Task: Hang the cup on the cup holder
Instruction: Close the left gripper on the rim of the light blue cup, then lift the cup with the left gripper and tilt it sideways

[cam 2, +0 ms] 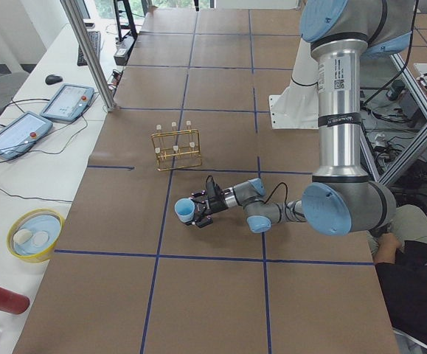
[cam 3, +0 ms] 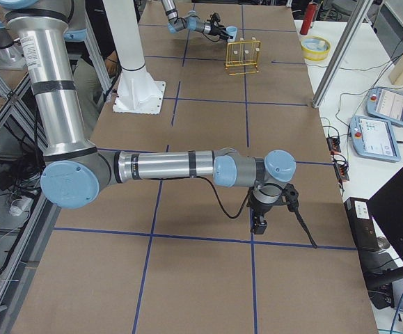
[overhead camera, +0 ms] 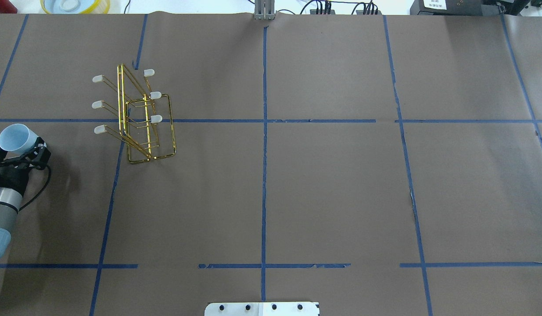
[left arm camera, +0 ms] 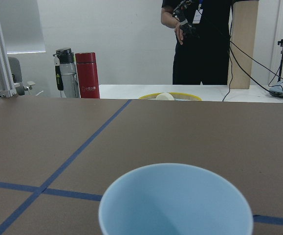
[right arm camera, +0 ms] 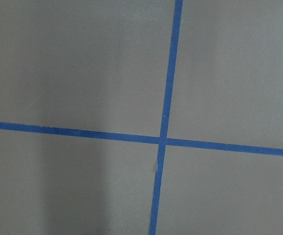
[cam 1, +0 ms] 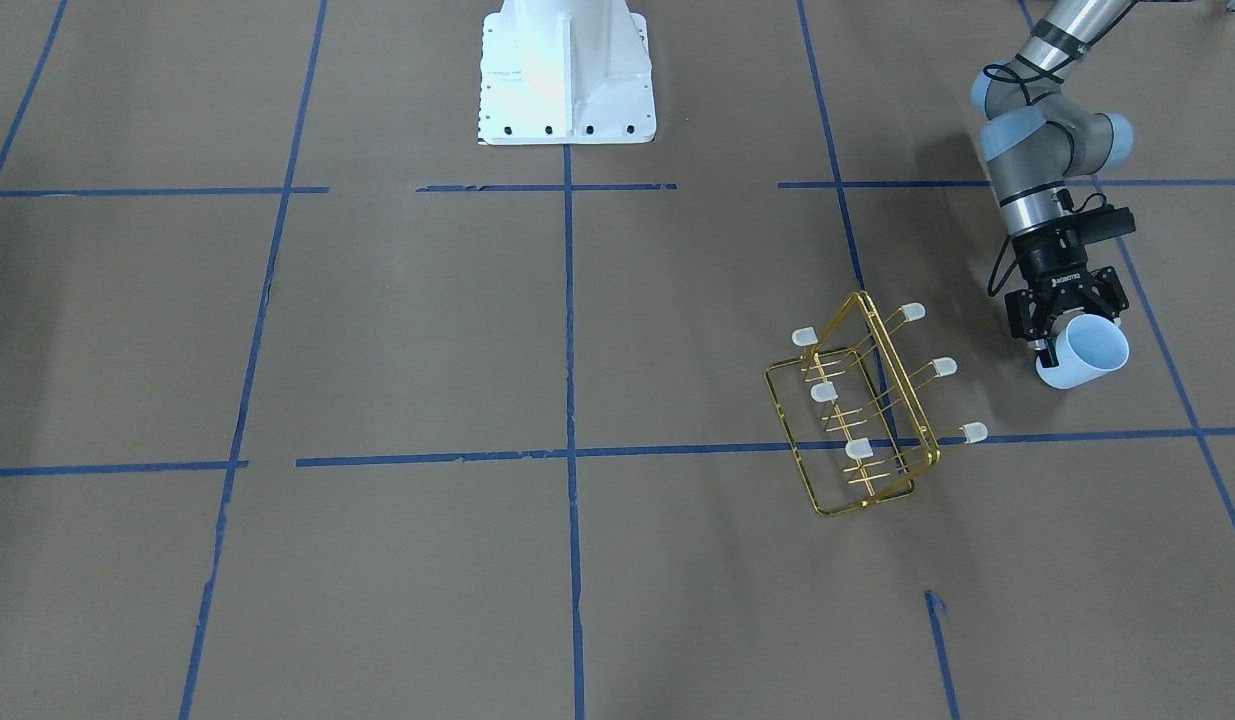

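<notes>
The cup point(cam 1: 1092, 352) is being held low over the table point(cam 1: 377, 350) toward its left end, pinched around its lower wall by the left gripper point(cam 1: 1075, 338); its mouth is facing outward, probably so a capped prong can enter; the cup holder point(cam 1: 867, 410) is standing near, apart, further from that end; the right gripper point(cam 3: 260, 224) is hovering toward the right end, and whether it is spread or pressed together cannot be told.

**Brown table, blue grid**

The table point(overhead camera: 341, 197) is covered in brown paper and marked into large squares by blue tape point(overhead camera: 264, 175), which is ragged in places. The robot's white base plate point(cam 1: 565, 75) sits at the middle of the robot's edge. A gold wire rack point(overhead camera: 141, 118) stands upright on the robot's left half, towards the far side. Its base frame straddles a tape line, just beside a crossing.
</notes>
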You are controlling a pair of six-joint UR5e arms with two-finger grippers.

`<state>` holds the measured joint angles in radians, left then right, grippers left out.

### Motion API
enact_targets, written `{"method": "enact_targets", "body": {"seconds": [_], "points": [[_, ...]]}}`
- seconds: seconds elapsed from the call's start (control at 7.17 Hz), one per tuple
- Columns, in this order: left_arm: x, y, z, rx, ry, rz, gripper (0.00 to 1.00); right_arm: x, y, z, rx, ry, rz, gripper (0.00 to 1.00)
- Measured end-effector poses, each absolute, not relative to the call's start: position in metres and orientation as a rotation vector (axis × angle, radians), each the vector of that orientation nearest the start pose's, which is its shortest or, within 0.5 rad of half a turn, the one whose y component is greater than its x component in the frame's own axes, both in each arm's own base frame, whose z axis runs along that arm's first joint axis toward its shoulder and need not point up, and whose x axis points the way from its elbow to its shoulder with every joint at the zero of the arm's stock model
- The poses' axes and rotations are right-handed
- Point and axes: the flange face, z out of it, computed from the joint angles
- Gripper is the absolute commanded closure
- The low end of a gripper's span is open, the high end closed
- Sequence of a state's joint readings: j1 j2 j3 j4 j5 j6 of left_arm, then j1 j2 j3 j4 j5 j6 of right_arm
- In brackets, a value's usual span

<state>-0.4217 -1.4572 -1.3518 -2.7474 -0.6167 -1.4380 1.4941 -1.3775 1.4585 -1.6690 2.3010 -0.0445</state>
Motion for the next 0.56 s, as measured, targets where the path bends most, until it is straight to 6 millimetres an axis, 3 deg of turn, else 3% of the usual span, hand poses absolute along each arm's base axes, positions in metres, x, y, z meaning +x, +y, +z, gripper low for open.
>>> {"method": "enact_targets", "body": {"seconds": [0.56], "points": [[0.3197, -0.3850, 0.6755, 1.091, 0.510, -0.673, 0.00, 0.0224, -0.5744, 0.6236, -0.028, -0.730, -0.110, 0.00]]}}
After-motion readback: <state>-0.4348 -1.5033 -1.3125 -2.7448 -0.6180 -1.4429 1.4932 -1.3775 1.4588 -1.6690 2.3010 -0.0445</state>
